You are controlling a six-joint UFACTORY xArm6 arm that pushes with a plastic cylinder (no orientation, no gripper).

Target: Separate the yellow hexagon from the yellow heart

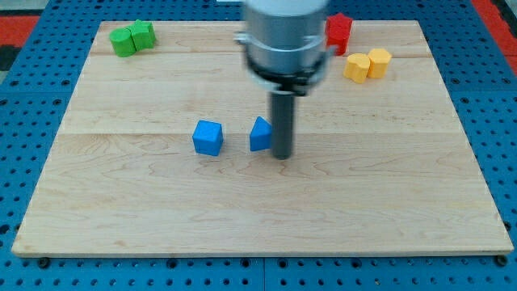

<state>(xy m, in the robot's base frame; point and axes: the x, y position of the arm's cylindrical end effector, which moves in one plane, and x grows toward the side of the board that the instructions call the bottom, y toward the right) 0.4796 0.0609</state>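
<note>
our tip (282,156) beside small blue triangular block (260,135), mid wooden counter (161,210) | no fingers (bare rod, holding nothing) | yellow hexagon (379,62) touching yellow heart (356,68), view's top right; we should wedge between them, push outward

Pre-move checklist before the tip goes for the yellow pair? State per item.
1. My tip visible: ok, just right of the blue triangular block.
2. Yellow hexagon block and yellow heart block located: ok, near the view's top right.
3. Pair separated: not ok, they touch.
4. Which yellow block is which shape: cannot tell for certain.
5. Red block near the pair: ok, apart.
6. Blue cube out of the way: ok.
</note>
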